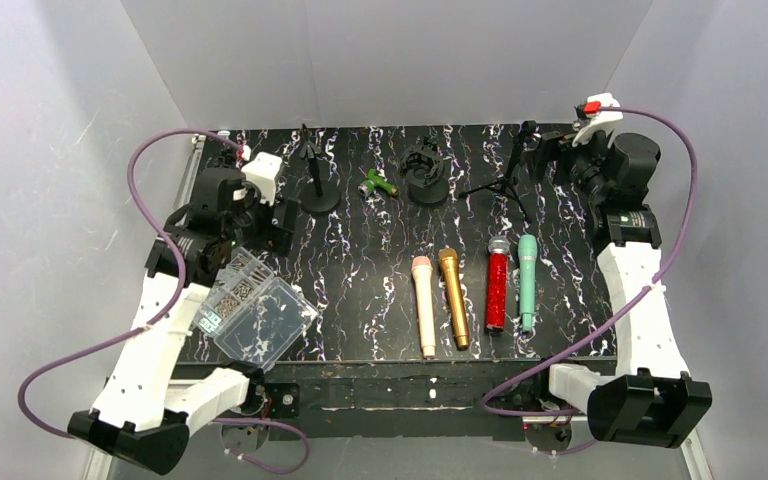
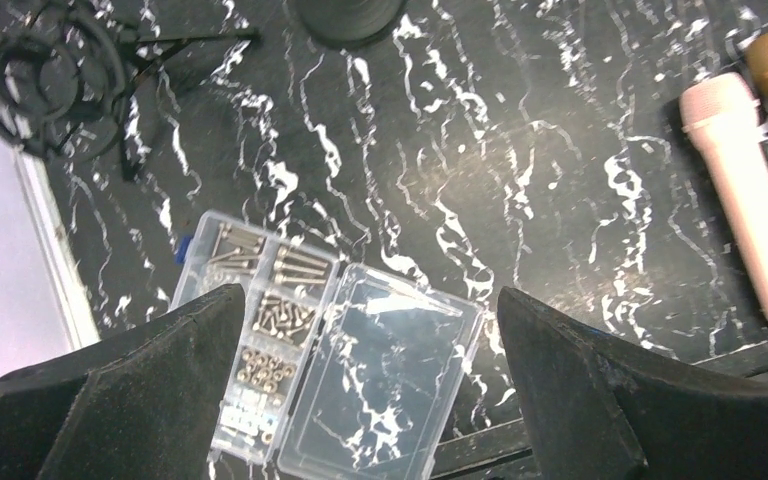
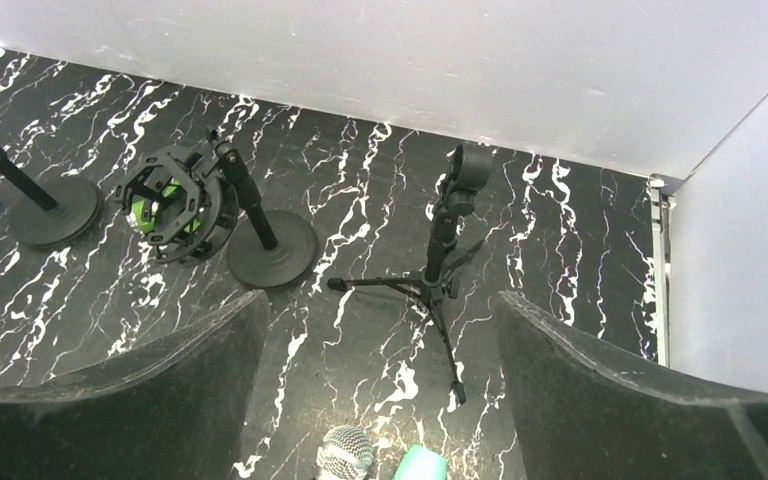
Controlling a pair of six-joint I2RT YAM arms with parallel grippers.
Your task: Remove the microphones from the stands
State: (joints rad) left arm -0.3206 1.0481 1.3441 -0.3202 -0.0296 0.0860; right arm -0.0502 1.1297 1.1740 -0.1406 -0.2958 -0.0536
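Three black stands line the back of the table: a round-base pole stand [image 1: 318, 185], a round-base stand with a shock mount [image 1: 426, 172] [image 3: 175, 205], and a tripod stand [image 1: 509, 170] [image 3: 445, 235] whose clip is empty. I see no microphone in any of them. A small green Y-shaped connector lies between the first two. Pink [image 1: 424, 305], gold [image 1: 453, 298], red [image 1: 497, 290] and teal [image 1: 527, 283] microphones lie flat at the front. My right gripper [image 1: 557, 152] [image 3: 380, 297] is open and empty beside the tripod. My left gripper [image 1: 275, 215] [image 2: 368, 295] is open and empty above a screw box.
A clear plastic box of screws [image 1: 258, 310] [image 2: 325, 350] lies open at the front left. Another black shock mount [image 2: 35, 75] stands by the table's left edge. White walls close in the back and both sides.
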